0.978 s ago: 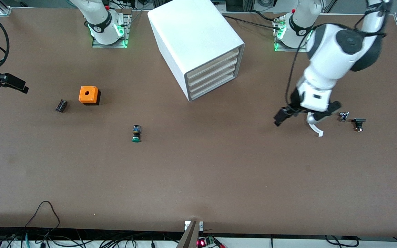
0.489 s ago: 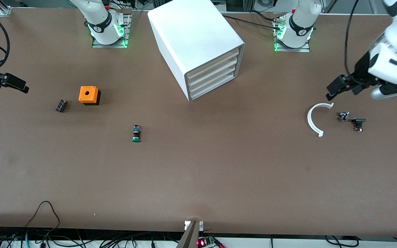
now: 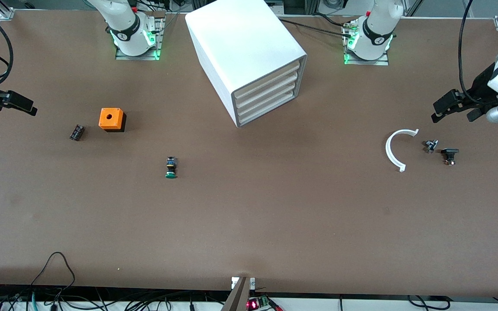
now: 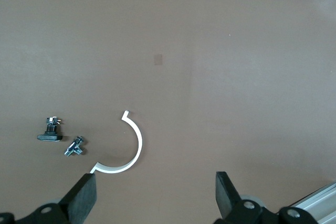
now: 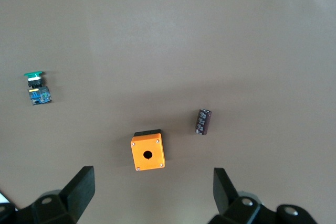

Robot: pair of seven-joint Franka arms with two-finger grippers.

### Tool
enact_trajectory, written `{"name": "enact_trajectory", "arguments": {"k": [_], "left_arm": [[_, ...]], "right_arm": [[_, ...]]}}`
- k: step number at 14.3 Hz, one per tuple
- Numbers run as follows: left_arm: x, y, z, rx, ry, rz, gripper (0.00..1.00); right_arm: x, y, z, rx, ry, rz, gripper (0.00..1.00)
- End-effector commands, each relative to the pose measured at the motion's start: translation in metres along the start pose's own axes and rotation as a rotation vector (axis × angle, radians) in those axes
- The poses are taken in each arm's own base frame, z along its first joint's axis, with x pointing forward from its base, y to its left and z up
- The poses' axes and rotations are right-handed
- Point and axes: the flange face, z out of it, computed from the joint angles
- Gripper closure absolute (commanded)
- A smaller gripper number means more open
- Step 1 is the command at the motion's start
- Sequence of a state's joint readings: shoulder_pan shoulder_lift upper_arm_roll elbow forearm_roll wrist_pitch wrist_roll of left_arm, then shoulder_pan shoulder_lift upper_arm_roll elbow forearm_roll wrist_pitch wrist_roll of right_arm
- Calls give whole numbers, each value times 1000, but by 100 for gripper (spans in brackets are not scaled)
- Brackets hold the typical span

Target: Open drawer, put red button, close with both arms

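The white cabinet [image 3: 244, 43] stands at the table's back middle with its four drawers [image 3: 266, 93] all shut. The red button shows in no view. My left gripper [image 3: 456, 110] is open and empty, up over the table near the left arm's end; in the left wrist view [image 4: 155, 187] its jaws stand wide apart above bare table. My right gripper [image 3: 9, 105] is open and empty at the right arm's end of the table; in the right wrist view [image 5: 152, 182] it hangs over the table beside an orange box.
The orange box with a hole [image 3: 111, 119] [image 5: 147, 150], a dark cylindrical part [image 3: 76, 132] [image 5: 203, 121] and a green-capped button [image 3: 171, 167] [image 5: 37, 87] lie toward the right arm's end. A white arc [image 3: 394, 149] [image 4: 128, 148], a small metal part [image 3: 430, 145] and a black part [image 3: 449, 155] lie toward the left arm's end.
My left gripper has risen from over the white arc and swung out toward the left arm's end of the table. The arc lies where it was. The right arm has not moved.
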State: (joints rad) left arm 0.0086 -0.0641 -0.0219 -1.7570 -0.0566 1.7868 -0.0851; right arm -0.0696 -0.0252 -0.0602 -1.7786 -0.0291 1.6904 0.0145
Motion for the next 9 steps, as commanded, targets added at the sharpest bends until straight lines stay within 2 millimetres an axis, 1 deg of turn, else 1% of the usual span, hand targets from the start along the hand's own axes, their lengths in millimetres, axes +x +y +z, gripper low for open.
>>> {"name": "enact_trajectory", "arguments": {"k": [1,4,9], "left_arm": [[1,1,-3,21,-8,37,0],[-2,15,-3,24,-14,57,0],[0,15,-13,23,-6,58,0]], "right_arm": [[-15,-1,-2,20,11,-11,0],[-15,-1,-2,20,11,-11,0],[-15,-3,-4,19,11,-14,0]]}}
